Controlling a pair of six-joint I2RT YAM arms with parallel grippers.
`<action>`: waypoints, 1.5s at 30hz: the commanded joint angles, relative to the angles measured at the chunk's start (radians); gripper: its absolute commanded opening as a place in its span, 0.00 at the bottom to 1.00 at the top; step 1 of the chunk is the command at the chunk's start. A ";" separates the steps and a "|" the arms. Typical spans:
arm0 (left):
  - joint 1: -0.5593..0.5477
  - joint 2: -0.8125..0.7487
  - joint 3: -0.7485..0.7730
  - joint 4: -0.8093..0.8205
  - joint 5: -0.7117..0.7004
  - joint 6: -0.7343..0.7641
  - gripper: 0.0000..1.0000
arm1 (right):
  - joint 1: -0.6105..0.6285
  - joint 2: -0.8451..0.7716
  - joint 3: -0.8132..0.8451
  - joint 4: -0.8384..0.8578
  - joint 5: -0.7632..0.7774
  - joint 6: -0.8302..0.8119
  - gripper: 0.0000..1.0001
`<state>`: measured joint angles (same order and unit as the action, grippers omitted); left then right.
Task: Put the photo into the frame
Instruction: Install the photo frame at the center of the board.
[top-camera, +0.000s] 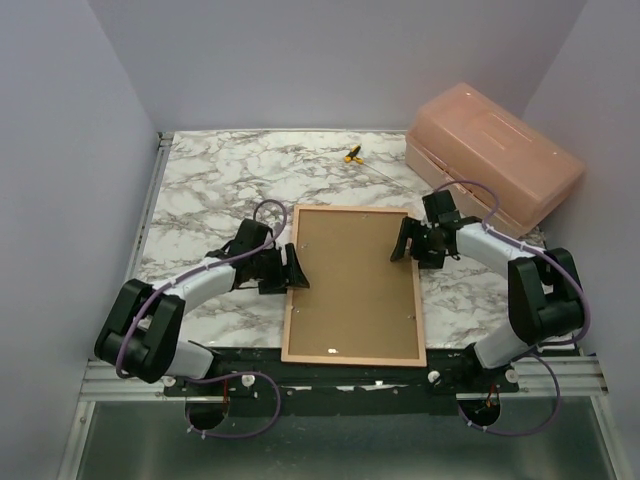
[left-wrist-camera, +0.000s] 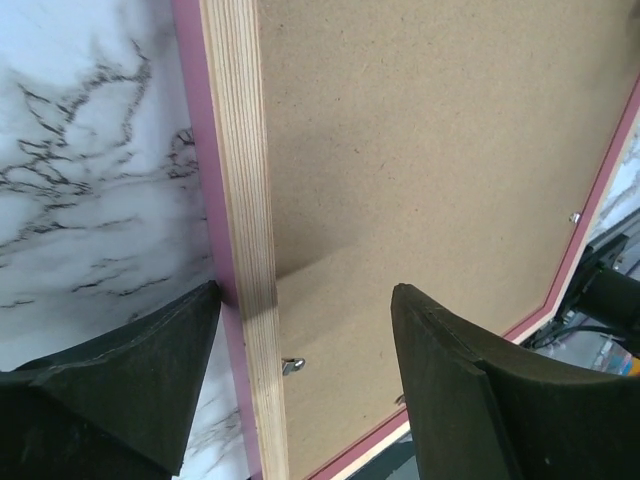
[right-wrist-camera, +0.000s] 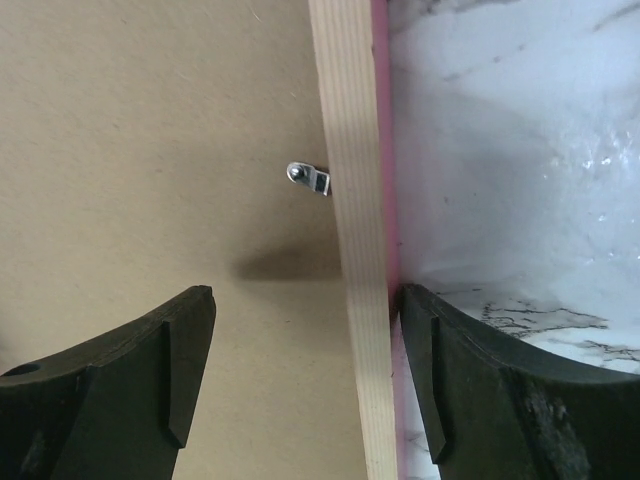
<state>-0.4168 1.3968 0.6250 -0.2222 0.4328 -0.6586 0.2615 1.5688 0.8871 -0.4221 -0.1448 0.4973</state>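
Note:
The frame (top-camera: 352, 357) lies face down on the marble table, wood-coloured back up, with a brown backing board (top-camera: 350, 280) filling it. The photo is hidden. My left gripper (top-camera: 291, 268) stands open astride the frame's left rail (left-wrist-camera: 245, 200), one finger (left-wrist-camera: 150, 380) over the marble outside it and the other finger (left-wrist-camera: 470, 400) over the board. My right gripper (top-camera: 405, 242) is open astride the right rail (right-wrist-camera: 355, 200), its outer finger (right-wrist-camera: 500, 390) against the pink side and its inner finger (right-wrist-camera: 130, 380) over the board. Small metal clips (right-wrist-camera: 308, 178) stick out from the rails.
A salmon plastic box (top-camera: 495, 165) sits at the back right, close behind the right arm. A small yellow and black tool (top-camera: 352, 154) lies near the back wall. Walls close in the table on three sides. The frame's near edge reaches the table's front rail (top-camera: 340, 375).

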 joint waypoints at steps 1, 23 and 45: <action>-0.042 0.003 -0.101 -0.010 0.060 -0.039 0.68 | -0.004 -0.023 -0.055 0.041 -0.035 0.023 0.81; -0.115 0.059 0.214 -0.291 -0.344 0.047 0.82 | -0.006 -0.196 -0.137 0.021 0.075 0.055 0.89; -0.106 0.438 0.629 -0.357 -0.472 0.138 0.73 | -0.007 -0.164 -0.158 0.051 0.061 0.049 0.89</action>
<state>-0.5251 1.7992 1.1954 -0.5495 0.0071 -0.5503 0.2539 1.3918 0.7319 -0.3889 -0.0937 0.5491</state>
